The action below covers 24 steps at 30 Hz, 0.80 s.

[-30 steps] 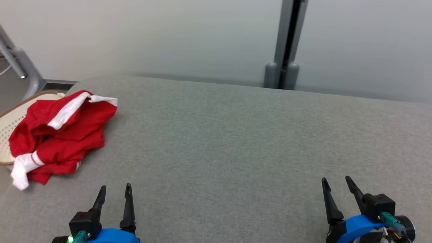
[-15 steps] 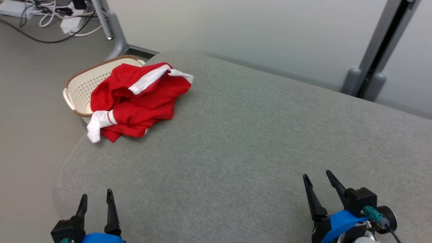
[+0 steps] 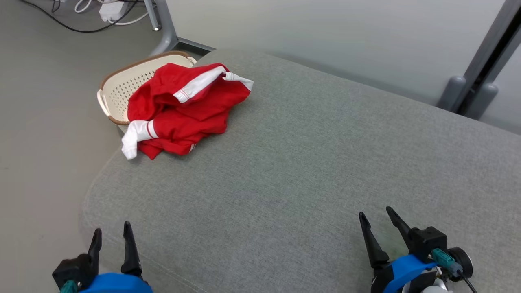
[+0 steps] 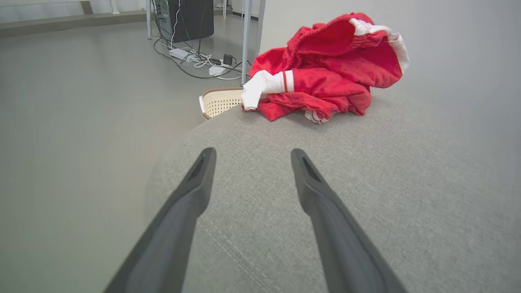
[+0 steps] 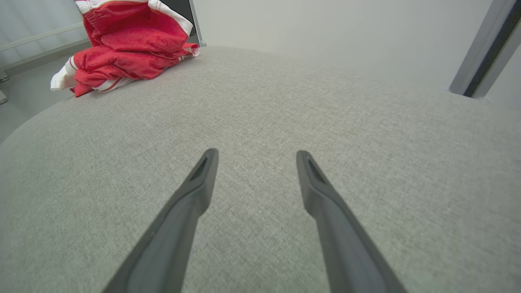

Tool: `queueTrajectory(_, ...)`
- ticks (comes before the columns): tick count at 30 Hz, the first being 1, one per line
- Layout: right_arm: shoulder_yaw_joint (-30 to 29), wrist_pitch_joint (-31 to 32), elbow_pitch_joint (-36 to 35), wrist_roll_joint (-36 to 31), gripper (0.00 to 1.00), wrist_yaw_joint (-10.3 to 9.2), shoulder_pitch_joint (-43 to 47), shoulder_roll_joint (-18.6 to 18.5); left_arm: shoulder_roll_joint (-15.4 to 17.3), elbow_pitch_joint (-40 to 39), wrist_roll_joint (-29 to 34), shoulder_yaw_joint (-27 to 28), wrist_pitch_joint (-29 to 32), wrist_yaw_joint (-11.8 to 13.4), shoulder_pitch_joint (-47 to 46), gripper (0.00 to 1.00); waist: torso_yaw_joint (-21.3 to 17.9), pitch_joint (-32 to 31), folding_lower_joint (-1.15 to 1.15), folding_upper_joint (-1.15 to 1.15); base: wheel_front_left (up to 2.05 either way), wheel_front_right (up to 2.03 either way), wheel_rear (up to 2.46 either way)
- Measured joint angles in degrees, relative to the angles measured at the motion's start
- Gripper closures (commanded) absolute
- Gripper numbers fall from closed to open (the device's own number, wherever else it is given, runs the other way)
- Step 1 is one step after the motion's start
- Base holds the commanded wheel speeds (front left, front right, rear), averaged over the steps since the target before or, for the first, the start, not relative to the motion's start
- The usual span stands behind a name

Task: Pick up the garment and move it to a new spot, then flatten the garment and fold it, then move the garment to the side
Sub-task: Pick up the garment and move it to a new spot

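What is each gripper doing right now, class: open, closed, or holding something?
Left gripper: jaws open, holding nothing.
Right gripper: jaws open, holding nothing.

Soft red cloth garment [image 3: 183, 110] on matt woven-fabric cushion [image 3: 309, 171]

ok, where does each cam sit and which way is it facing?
Head view: on the head, looking forward and down at the grey cushion and red garment; left gripper and right gripper show, open.
Left wrist view: on the left wrist, along its own fingers toward garment and basket.
Right wrist view: on the right wrist, along its fingers across the cushion.
Shared: all see the garment.
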Motion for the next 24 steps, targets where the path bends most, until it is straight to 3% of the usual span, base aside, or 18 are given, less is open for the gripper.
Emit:
queueTrajectory(3,-0.1,0.0,-0.6,-1.2,0.0,-0.01,-0.7,0.0,0.5,1.9,-0.4,0.4,0.0,-1.0,-4.4,0.0,-1.4,1.7,0.0,0.0,0.0,0.0,0.0)
queueTrajectory(8,-0.6,0.0,-1.6,-3.0,0.0,-0.01,-2.7,-0.3,4.4,3.5,-1.4,-0.2,0.0,-1.4,-13.9,0.0,-4.2,6.0,0.01,0.0,0.0,0.0,0.0)
queueTrajectory(24,1.7,-0.2,-5.8,-4.6,0.0,0.05,-8.5,-1.0,20.8,16.7,-14.8,-19.1,2.2,-1.8,-41.5,0.0,-12.1,16.3,0.0,0.0,0.0,0.0,0.0)
